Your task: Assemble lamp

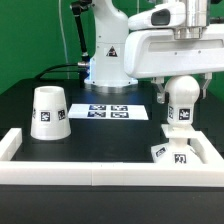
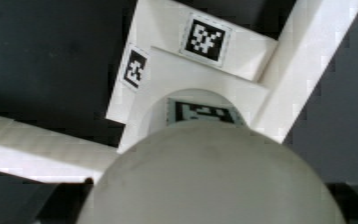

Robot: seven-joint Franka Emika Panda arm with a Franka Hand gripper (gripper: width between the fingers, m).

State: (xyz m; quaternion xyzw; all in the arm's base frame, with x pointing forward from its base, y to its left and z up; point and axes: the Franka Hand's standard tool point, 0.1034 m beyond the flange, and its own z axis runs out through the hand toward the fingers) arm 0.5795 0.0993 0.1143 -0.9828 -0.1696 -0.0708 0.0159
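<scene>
The white ball-shaped bulb point(image 1: 182, 97) sits between the jaws of my gripper point(image 1: 183, 90) at the exterior view's right, neck pointing down. The neck reaches the small square tagged base point(image 1: 173, 152) in the corner of the white border; I cannot tell whether it is seated. The cone shade point(image 1: 48, 111) with square tags stands upright on the table at the exterior view's left, far from the gripper. In the wrist view the bulb point(image 2: 202, 165) fills the space at my gripper point(image 2: 197, 205) between the fingers, with the base point(image 2: 194, 55) beyond it.
The marker board point(image 1: 110, 111) lies flat on the black table between the shade and the bulb. The long white bar border point(image 1: 100, 177) runs along the front and up both sides; it also shows in the wrist view point(image 2: 318, 70). The arm's white pedestal point(image 1: 108, 60) stands behind.
</scene>
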